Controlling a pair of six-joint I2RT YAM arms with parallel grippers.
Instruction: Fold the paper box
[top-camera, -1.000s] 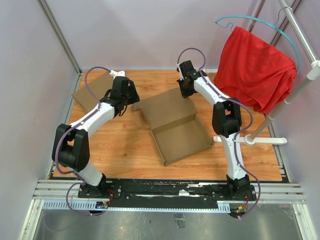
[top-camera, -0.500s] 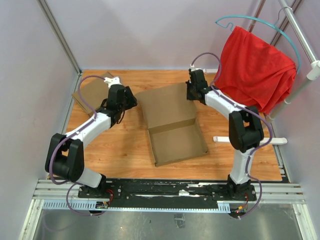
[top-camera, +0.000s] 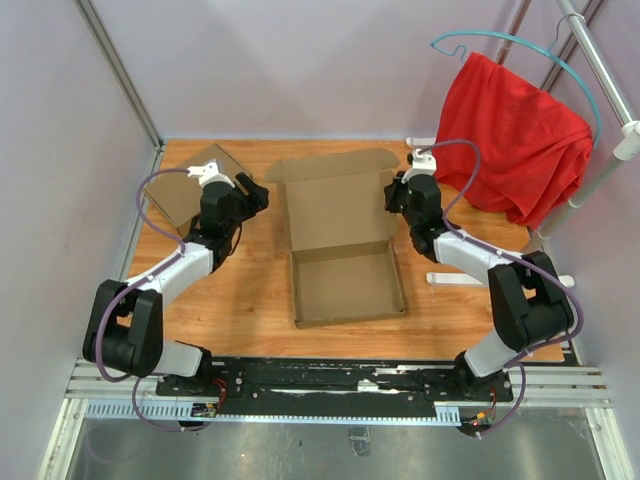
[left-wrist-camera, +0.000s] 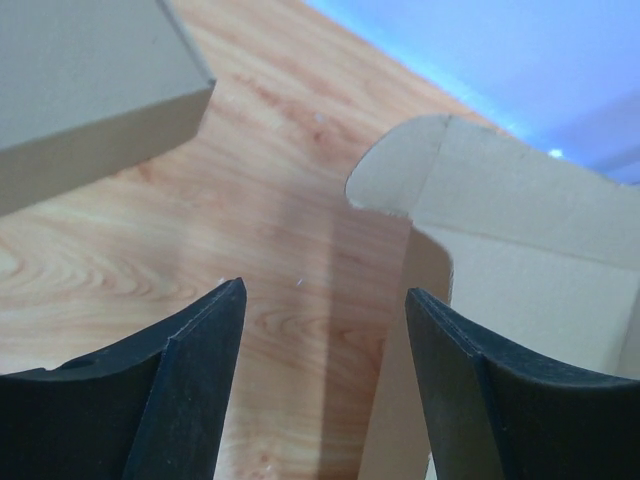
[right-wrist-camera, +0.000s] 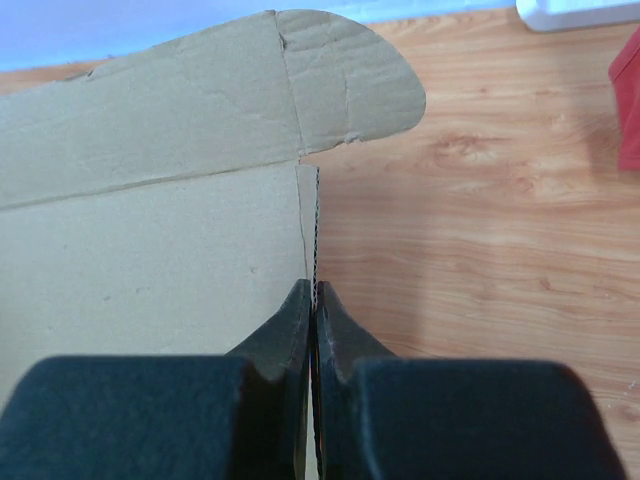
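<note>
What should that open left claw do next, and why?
Probably close the left gripper on the left edge of the paper box, at its open lid: the jaws stand open beside that edge, while the right gripper pinches the opposite edge.

Brown paper box (top-camera: 345, 285) lies open; shallow tray nearest, lid panel swung back beyond it.

Plain brown paper box (top-camera: 340, 235) on a bench (top-camera: 250, 290) of orange-tan wood grain. A second cardboard piece (top-camera: 190, 190) is the same brown. The left hand (left-wrist-camera: 325, 300) and right hand (right-wrist-camera: 313, 290) are black, on the white-and-black left arm (top-camera: 185, 262) and right arm (top-camera: 460, 250). Bright red cloth (top-camera: 510, 140), teal hanger (top-camera: 500, 40), pale lilac wall (top-camera: 300, 70).
</note>
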